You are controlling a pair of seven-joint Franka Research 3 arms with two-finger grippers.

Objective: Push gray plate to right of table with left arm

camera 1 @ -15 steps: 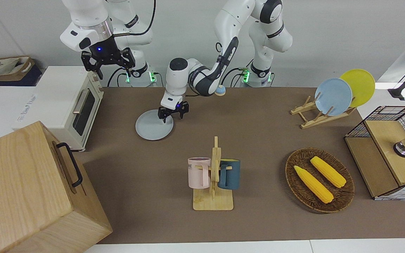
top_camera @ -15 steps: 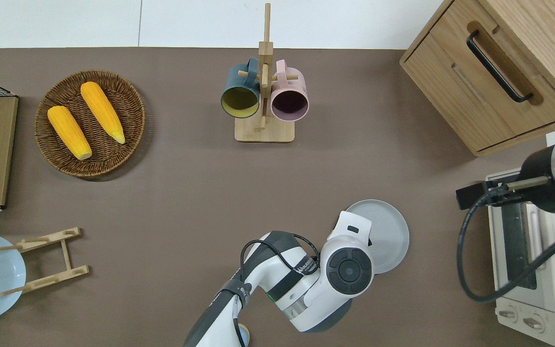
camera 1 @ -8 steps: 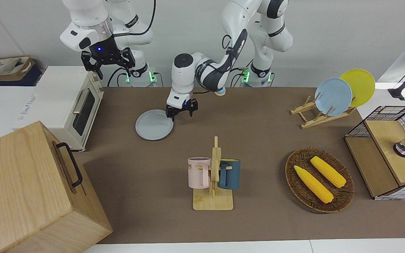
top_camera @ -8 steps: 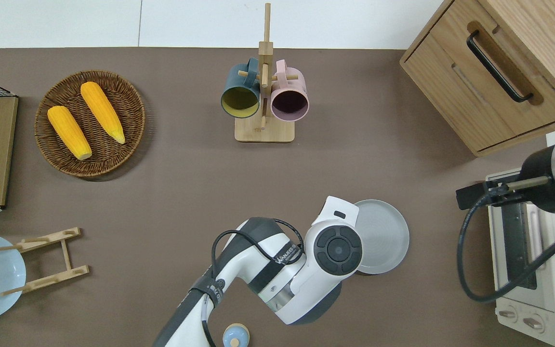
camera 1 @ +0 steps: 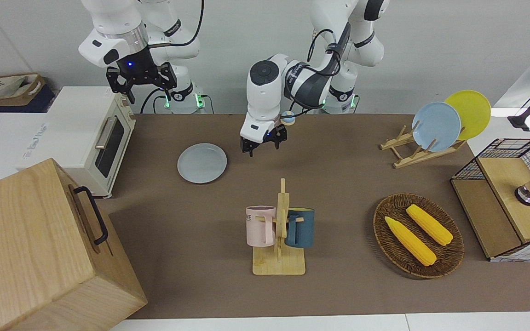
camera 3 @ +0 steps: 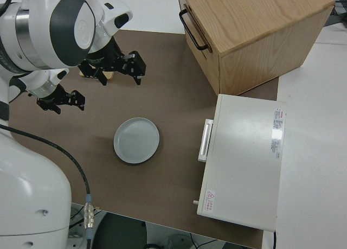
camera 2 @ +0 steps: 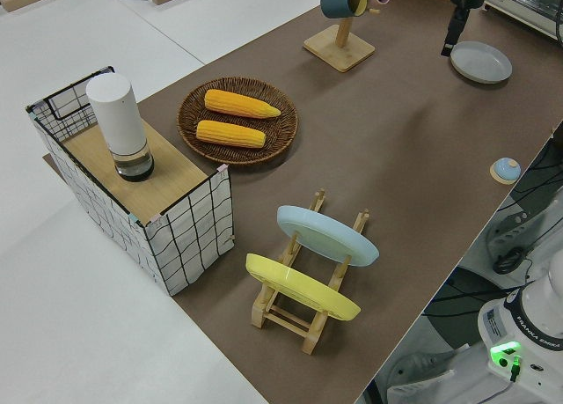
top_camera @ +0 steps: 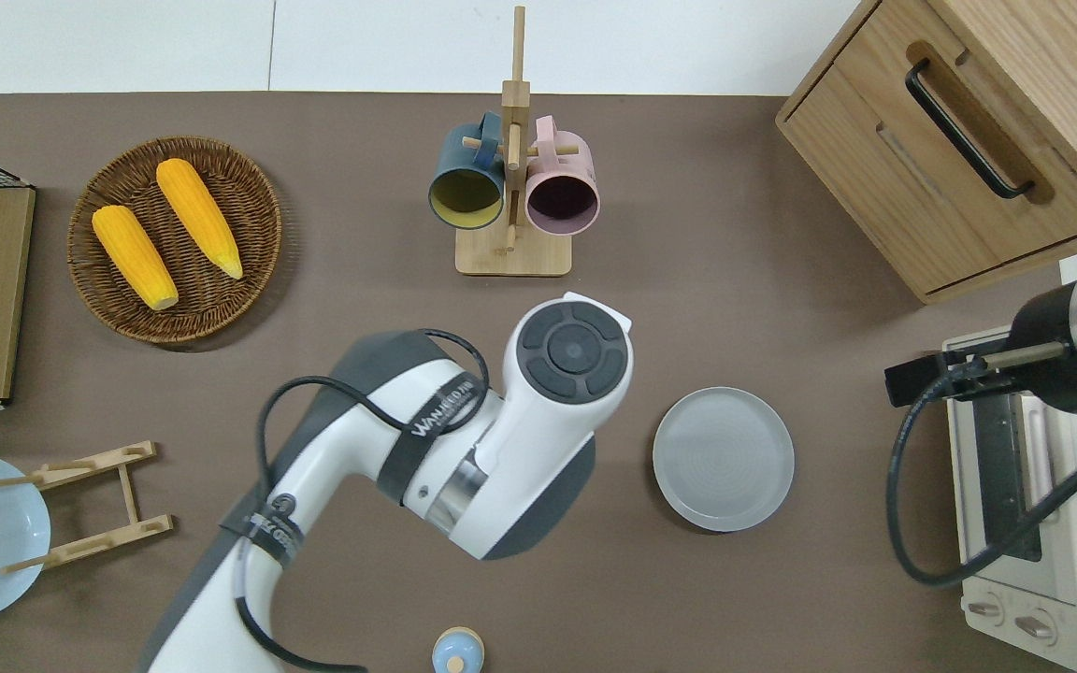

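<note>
The gray plate (camera 1: 202, 162) lies flat on the table (camera 1: 338, 184), toward the right arm's end, near the white toaster oven (camera 1: 88, 138) and nearer to the robots than the mug rack (camera 1: 279, 239). The left gripper (camera 1: 262, 143) hangs in the air beside the plate – apart from it, not touching – over bare table between the plate and the middle. Its fingers stand wide apart and hold nothing. The right arm is parked; the right gripper (camera 1: 140, 79) has its fingers spread apart. Farther from the robots stands the wooden cabinet (camera 1: 39, 248).
</note>
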